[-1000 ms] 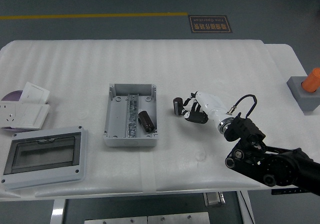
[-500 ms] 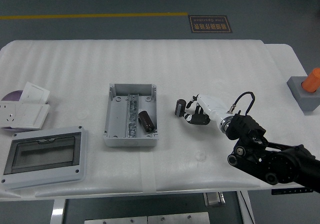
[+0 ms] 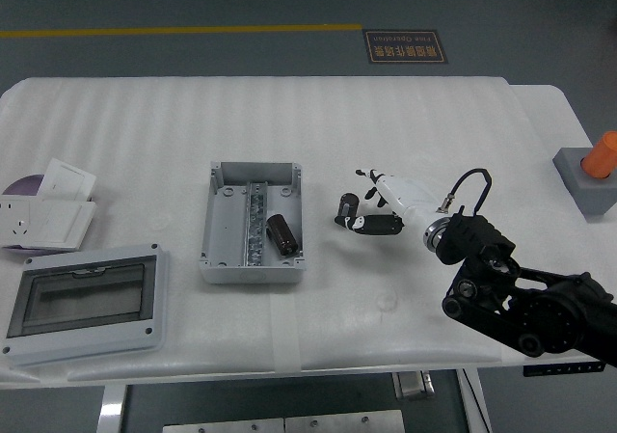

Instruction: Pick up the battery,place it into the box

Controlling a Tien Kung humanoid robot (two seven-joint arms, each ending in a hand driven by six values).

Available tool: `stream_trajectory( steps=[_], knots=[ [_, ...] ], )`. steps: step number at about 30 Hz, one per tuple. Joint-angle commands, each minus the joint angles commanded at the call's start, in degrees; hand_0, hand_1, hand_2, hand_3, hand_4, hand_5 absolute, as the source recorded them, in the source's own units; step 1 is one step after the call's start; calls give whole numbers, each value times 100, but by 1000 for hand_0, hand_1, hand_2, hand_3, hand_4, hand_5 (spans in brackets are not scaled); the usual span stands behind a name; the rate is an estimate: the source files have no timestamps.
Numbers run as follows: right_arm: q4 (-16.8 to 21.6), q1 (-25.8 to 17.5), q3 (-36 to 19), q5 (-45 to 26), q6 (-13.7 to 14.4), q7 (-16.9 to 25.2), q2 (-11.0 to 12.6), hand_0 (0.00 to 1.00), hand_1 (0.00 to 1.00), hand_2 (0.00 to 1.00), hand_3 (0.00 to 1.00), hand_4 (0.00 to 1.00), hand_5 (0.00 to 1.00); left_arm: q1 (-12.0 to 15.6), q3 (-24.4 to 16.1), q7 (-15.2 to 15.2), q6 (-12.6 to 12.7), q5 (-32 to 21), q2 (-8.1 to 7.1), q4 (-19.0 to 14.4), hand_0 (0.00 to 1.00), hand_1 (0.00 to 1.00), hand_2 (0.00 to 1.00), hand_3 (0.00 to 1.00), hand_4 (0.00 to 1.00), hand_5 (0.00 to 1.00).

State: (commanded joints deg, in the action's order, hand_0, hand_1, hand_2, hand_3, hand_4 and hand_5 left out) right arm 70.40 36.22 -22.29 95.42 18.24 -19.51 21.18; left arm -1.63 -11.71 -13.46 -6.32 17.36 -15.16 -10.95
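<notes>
Head view: right hand (image 3: 371, 211) is reaching in from the lower right over the bench (image 3: 386, 124), fingers spread open by the battery (image 3: 346, 207). Pickup step is under way; next move calls for closing the fingers on the battery. Beyond, the open box (image 3: 220, 250) is already holding another dark cell (image 3: 281, 232). Left hand is not showing.

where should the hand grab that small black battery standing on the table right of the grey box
Judging by its pose, take the small black cylindrical battery across its round body, from above and the right, where the right hand already sits. It stands upright on the white table, its round top facing up.
</notes>
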Motion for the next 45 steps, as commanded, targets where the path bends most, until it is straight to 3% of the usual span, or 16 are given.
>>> stream_trajectory(
  steps=[14,15,20,21,26,27,45],
  knots=[
    [-250,215,261,135,114,-223,-180,416,566,673,958,998,773,-3,-21,-13,-9,26,-6,0,598,664,561,556,476,509],
    [-257,221,267,144,109,-228,-186,389,523,616,835,886,636,-5,-19,-12,-9,25,-6,0,597,664,561,556,473,508],
    [-283,248,349,168,81,-247,-228,389,523,616,835,886,636,-19,-5,-6,-9,18,-6,1,597,664,561,556,473,508],
    [-290,250,362,176,78,-250,-238,330,473,559,656,671,383,-21,-3,-5,-9,17,-5,1,598,663,563,554,472,506],
    [-310,268,406,215,71,-256,-276,330,473,559,656,671,383,-20,0,-6,-11,21,-6,1,598,663,563,554,472,506],
    [-313,274,406,219,71,-256,-280,319,462,556,647,633,327,-20,-5,-9,-11,29,-6,2,598,664,562,551,472,505],
    [-390,308,439,208,75,-236,-318,312,457,556,642,617,307,-27,123,42,-1,-72,-8,-7,598,665,564,548,476,507]
  ],
)
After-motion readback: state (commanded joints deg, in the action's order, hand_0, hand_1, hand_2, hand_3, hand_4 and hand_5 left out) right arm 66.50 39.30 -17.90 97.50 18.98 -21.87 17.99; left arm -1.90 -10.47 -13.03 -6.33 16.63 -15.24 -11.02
